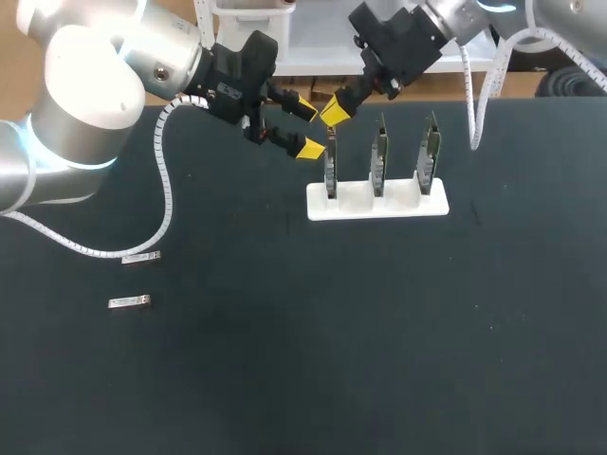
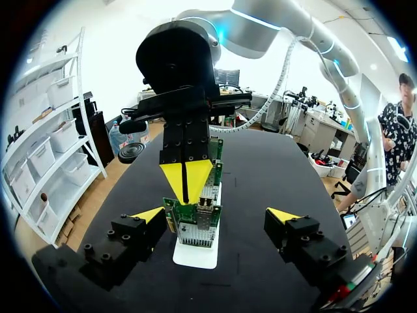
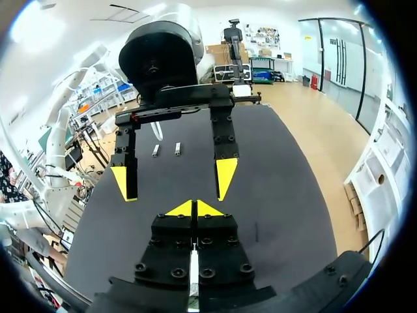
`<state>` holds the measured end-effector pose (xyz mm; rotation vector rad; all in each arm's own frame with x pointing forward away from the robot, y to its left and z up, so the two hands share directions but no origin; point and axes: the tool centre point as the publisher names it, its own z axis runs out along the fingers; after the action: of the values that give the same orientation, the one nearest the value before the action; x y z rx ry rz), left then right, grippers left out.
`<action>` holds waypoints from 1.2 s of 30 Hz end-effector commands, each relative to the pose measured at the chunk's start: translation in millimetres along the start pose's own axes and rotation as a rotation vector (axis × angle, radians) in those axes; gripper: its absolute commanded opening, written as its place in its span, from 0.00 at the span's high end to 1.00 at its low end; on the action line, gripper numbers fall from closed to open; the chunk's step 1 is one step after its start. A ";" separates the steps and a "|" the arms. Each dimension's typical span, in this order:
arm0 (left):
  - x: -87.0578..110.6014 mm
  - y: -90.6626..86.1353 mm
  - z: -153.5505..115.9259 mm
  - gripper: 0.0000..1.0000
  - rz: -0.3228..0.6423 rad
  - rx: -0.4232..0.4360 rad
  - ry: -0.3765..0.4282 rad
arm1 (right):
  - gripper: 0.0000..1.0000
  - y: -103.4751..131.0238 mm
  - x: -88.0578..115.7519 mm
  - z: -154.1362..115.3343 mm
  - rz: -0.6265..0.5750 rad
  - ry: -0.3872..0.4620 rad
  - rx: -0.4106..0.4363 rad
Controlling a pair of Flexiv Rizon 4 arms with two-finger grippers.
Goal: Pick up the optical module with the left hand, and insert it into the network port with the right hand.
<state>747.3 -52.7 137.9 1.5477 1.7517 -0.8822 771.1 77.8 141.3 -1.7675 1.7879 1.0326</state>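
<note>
Right gripper [image 1: 334, 114]: jaws pressed together, holding nothing, tips just above the 9 o'clock-most of three upright green circuit cards [image 1: 330, 171] in a white plastic stand [image 1: 398, 204]. Left gripper [image 1: 305, 127]: jaws spread, holding nothing, just beside it at 9 o'clock. Black counter [image 1: 332, 332]: stand at 1 o'clock, two loose silver modules [image 1: 130, 302] at 8 o'clock.

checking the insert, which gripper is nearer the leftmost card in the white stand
Right. The right gripper is right at the top of the leftmost card; the left gripper hangs open just beside it.
</note>
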 end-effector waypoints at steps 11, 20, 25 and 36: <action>-0.8 1.6 0.3 0.00 -0.001 0.003 0.004 | 1.00 -1.5 -0.6 -6.4 -0.002 -0.041 -0.006; -0.8 1.6 0.3 0.00 -0.001 0.003 0.004 | 1.00 1.2 -9.1 -22.7 -0.018 -0.097 0.014; -0.8 1.6 0.3 0.00 -0.001 0.003 0.004 | 1.00 5.8 -4.0 -41.0 -0.013 -0.117 0.035; -0.8 1.6 0.3 0.00 -0.001 0.003 0.004 | 1.00 27.9 27.2 -77.6 0.010 -0.131 0.020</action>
<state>747.3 -52.7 137.9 1.5477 1.7517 -0.8822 772.2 8.8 175.8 -1.6652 1.7232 1.1270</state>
